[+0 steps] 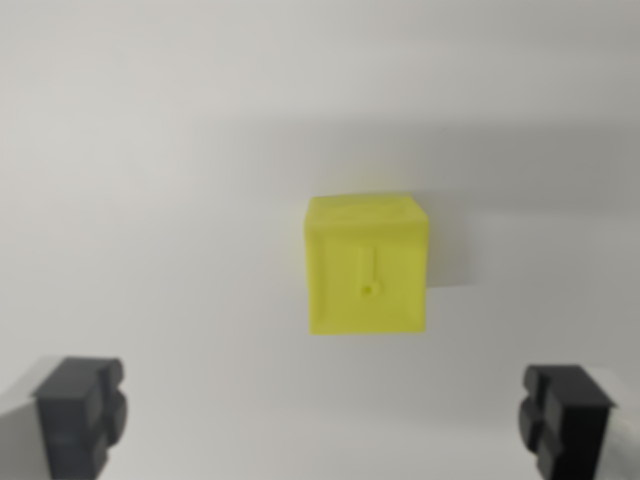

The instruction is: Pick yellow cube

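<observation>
Near centre of wrist view, slightly toward 3 o'clock: yellow cube (367, 264) resting on plain white surface (150, 150). Cube's facing side shows small round dot with thin vertical line above it. Soft shadow falls off cube toward 3 o'clock. Gripper (325, 420) spread wide, empty: dark fingertips (80, 410) at 7 o'clock and 5 o'clock corners of frame, well apart from each other. Cube lies beyond fingertips toward 12 o'clock, within line of gap between them, touching neither. Picture slightly blurred.
</observation>
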`<state>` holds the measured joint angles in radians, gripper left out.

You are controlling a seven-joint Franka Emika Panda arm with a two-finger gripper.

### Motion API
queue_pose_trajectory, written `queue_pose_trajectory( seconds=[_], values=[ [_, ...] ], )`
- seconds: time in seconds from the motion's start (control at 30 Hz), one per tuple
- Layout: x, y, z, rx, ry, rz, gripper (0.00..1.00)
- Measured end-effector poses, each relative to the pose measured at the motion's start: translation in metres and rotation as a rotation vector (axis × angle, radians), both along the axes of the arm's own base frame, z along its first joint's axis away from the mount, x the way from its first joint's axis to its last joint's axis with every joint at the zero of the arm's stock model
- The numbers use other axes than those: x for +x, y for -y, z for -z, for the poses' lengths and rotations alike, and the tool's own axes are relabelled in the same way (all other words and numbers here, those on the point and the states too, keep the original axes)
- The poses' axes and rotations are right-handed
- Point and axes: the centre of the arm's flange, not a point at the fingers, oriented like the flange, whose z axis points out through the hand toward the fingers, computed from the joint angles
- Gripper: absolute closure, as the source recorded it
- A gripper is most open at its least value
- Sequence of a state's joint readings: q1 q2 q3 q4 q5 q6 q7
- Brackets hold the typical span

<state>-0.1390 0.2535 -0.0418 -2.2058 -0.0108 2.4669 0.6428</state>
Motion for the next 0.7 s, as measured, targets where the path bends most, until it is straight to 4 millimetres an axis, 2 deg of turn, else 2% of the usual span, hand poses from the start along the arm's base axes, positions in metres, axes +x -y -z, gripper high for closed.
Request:
queue_pose_trajectory(
  seconds=[0.7],
  values=[
    [-0.009,0.011,0.053,0.009,-0.003,-0.027,0.00]
  ],
)
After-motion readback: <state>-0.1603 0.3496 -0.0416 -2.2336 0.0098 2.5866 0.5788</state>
